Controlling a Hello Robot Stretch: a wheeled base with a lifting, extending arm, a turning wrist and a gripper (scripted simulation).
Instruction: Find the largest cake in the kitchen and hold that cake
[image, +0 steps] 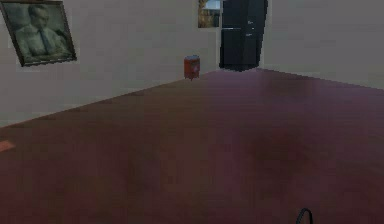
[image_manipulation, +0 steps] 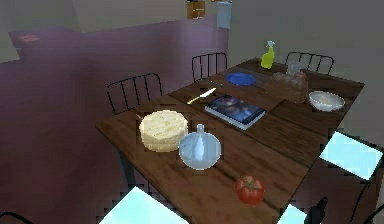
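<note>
We see the cake (image_manipulation: 163, 130) in the arm side view as a pale yellow, round, layered stack standing on the near left part of a wooden table (image_manipulation: 290, 140). It sits flat with its top facing up. Being round, it has no long axis that we can make out and points no particular way. Of the gripper's state we cannot tell anything, so we place things by one another instead. Just beside the cake, toward the view's right, stands a clear round-bellied flask (image_manipulation: 200, 150). Farther right, near the table's front edge, lies a red tomato (image_manipulation: 249, 188). Behind the flask a dark book (image_manipulation: 235, 110) lies flat, with a thin pale stick-like thing (image_manipulation: 200, 97) to its left. Farther out are a blue plate (image_manipulation: 240, 78), a yellow-green spray bottle (image_manipulation: 268, 55) and a white bowl (image_manipulation: 326, 100). Black wire-backed chairs (image_manipulation: 135, 92) stand along the table's far side. The table is of brown planks, and behind it the wall and floor look purplish. In the forward view we see a dark reddish floor (image: 220, 150) running to a pale wall. On the wall a framed picture (image: 40, 32) hangs at the upper left. A small red can-like thing (image: 192, 65) stands by the wall's foot, and a tall dark cabinet (image: 243, 35) stands to its right.
</note>
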